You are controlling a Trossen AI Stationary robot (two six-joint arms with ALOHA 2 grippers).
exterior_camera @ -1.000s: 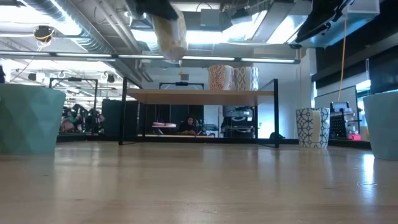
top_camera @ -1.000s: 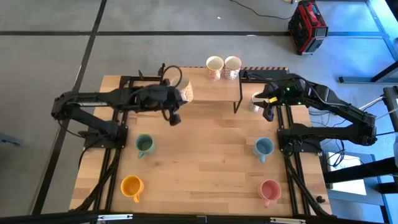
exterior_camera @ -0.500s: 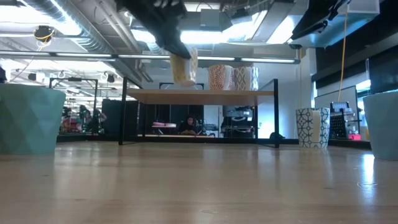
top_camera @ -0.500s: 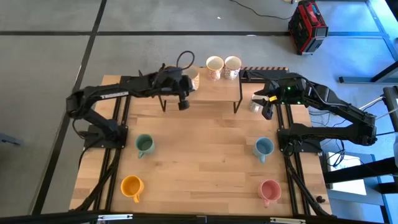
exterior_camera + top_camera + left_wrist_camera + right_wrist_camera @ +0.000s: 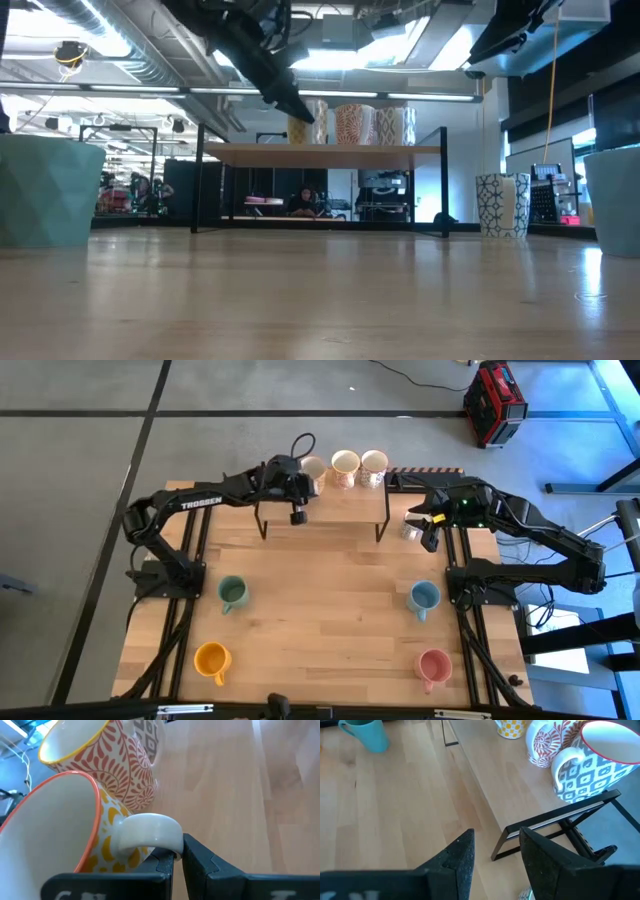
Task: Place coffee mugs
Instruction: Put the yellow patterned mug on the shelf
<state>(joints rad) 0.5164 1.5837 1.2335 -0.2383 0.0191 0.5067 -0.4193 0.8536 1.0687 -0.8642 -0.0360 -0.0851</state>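
Observation:
My left gripper [image 5: 302, 480] [image 5: 178, 857] reaches over the raised wooden shelf [image 5: 330, 503] at the table's far edge, shut on a white mug with yellow pattern and orange rim [image 5: 314, 467] [image 5: 305, 121]. It stands upright beside a red-patterned mug [image 5: 345, 465] [image 5: 127, 767] and a grey-patterned mug [image 5: 374, 463] on the shelf. My right gripper [image 5: 427, 530] [image 5: 495, 852] is open, hovering right of the shelf beside a fourth patterned white mug [image 5: 409, 526] [image 5: 501, 205] standing on the table. Green [image 5: 233, 593], orange [image 5: 212, 658], blue [image 5: 424, 598] and pink [image 5: 433, 666] mugs stand on the table. My left gripper pinches the yellow-patterned mug's white side handle [image 5: 150, 827] between its two fingers [image 5: 162, 865], coming slanted down from the table's left. The mug is upright with its base at the shelf top; whether it rests there I cannot tell.
The shelf's black metal legs [image 5: 382, 520] stand on the table below it. Open tabletop [image 5: 330, 610] lies between the four coloured mugs. A red case [image 5: 494, 402] sits on the floor beyond the table. The room behind shows in the low view.
My left gripper carried the yellow-patterned mug toward the table's far edge and to the right, then down to the shelf beside the red-patterned mug. The mug went from tilted and high above the shelf to upright at shelf level.

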